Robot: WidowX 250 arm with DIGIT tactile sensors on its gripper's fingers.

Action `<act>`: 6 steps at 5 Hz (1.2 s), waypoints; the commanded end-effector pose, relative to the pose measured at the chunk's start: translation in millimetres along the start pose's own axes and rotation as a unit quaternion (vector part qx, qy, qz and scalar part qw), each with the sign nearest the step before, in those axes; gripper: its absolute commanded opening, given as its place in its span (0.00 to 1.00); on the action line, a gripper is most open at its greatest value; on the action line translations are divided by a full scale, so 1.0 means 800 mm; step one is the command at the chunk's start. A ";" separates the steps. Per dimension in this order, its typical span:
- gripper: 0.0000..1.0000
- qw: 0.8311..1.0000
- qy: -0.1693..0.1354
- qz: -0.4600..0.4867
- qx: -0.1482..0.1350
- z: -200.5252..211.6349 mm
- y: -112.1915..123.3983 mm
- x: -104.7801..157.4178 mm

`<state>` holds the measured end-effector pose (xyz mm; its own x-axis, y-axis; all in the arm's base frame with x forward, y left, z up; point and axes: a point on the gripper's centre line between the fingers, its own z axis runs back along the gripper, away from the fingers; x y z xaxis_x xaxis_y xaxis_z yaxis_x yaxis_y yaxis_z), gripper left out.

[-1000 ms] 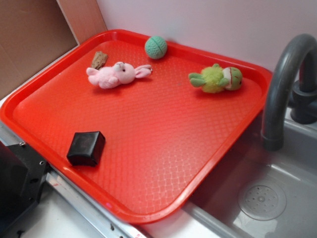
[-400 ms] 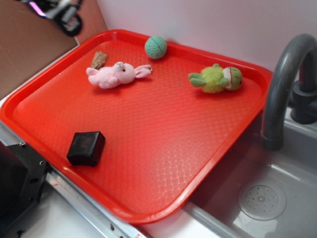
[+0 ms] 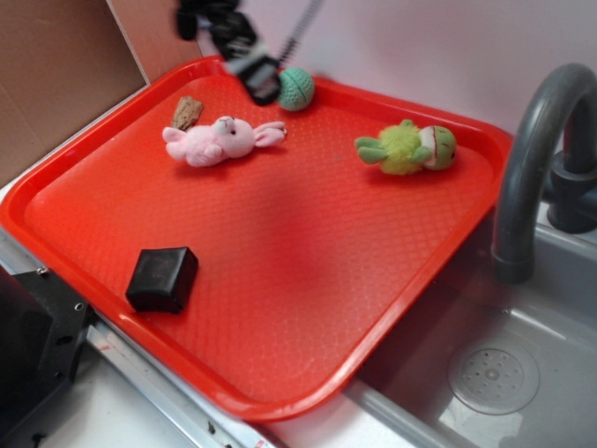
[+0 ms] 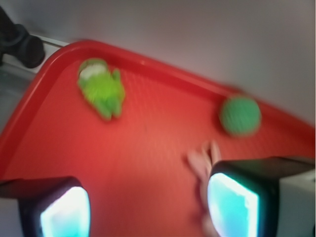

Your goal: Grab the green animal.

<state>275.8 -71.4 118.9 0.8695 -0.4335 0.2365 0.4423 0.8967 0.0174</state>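
Note:
The green animal [image 3: 409,147] lies on its side at the back right of the red tray [image 3: 280,280], yellow-green body, darker green head to the right. It also shows in the wrist view [image 4: 101,88], far ahead to the left. My gripper [image 3: 250,65] hangs blurred above the tray's back edge, between the pink bunny [image 3: 216,140] and the teal knitted ball [image 3: 296,89]. In the wrist view the gripper [image 4: 148,205] is open and empty, fingers wide apart over bare tray, the bunny [image 4: 203,163] beside the right finger.
A black box [image 3: 162,278] sits at the tray's front left. A brown piece [image 3: 187,112] lies behind the bunny. A grey faucet [image 3: 536,159] and sink [image 3: 494,373] are on the right. A brown board [image 3: 56,75] stands at the back left.
My gripper has come in from the top left and moved right and down, now over the tray's back edge near the ball. The toys have not moved.

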 end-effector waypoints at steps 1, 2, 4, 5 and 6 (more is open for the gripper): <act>1.00 0.998 -0.009 -0.069 -0.004 -0.043 -0.023 0.073; 1.00 0.996 0.016 -0.090 -0.021 -0.073 -0.033 0.079; 1.00 0.986 0.047 -0.142 -0.075 -0.112 -0.051 0.073; 1.00 0.985 0.062 -0.138 -0.079 -0.128 -0.053 0.074; 0.00 0.986 0.064 -0.136 -0.073 -0.136 -0.056 0.071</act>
<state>333.1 -132.3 18.6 0.7500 -0.6562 0.0831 0.6614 0.7445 -0.0908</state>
